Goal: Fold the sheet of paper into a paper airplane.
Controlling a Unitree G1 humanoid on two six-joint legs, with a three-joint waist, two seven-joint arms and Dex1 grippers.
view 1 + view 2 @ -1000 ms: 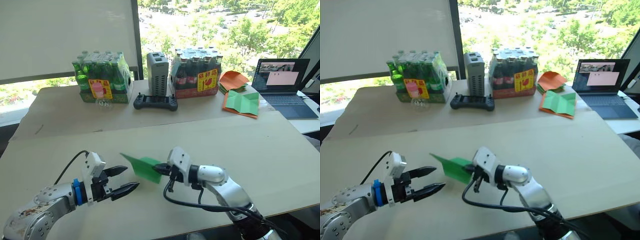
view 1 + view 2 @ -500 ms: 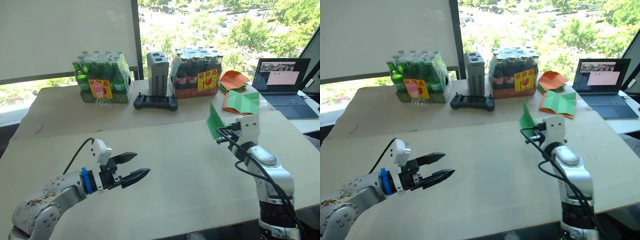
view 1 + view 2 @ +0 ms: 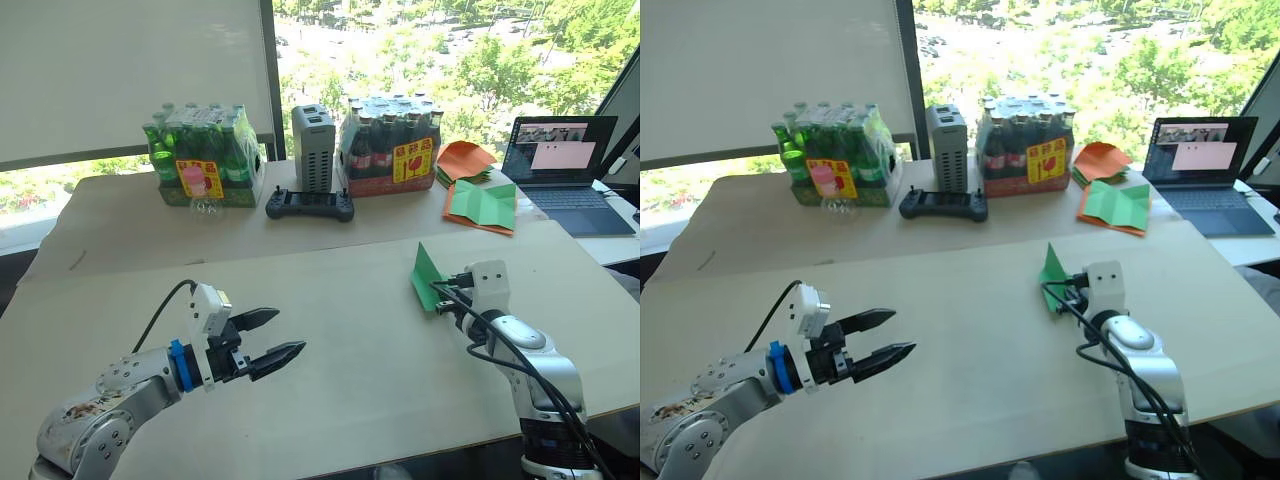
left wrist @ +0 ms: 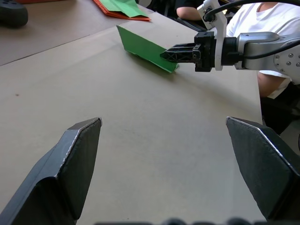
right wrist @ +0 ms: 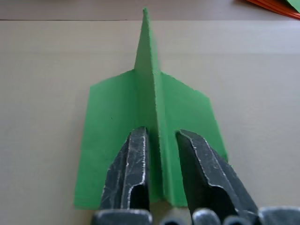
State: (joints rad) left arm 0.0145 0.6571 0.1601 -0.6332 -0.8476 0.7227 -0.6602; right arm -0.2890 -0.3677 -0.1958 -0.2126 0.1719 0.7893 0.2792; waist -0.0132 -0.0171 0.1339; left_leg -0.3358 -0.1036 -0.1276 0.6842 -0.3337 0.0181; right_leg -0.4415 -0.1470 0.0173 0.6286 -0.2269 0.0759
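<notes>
The sheet of paper is folded into the paper airplane (image 3: 427, 277), a slim bright green wedge with its nose pointing away from my right gripper. The right gripper (image 3: 441, 296) is slightly open around the tail end of its centre fold (image 5: 151, 93), and the wings spread to both sides (image 5: 112, 122). It sits low over the right part of the tan table (image 3: 340, 290), its lower edge at the surface. My left gripper (image 3: 290, 331) hovers open and holding nothing near the front left, well apart from the airplane (image 4: 145, 47).
At the back stand a green bottle pack (image 3: 205, 165), a grey box (image 3: 314, 148), a black controller (image 3: 310, 205) and a dark bottle pack (image 3: 392, 150). An orange paper pile (image 3: 465, 160), a green sheet on orange paper (image 3: 483, 205) and a laptop (image 3: 565, 170) lie back right.
My right gripper carried the airplane from the table's middle, close to the left gripper, out to the right, lifted it, then lowered it to the table. The left gripper stayed open.
</notes>
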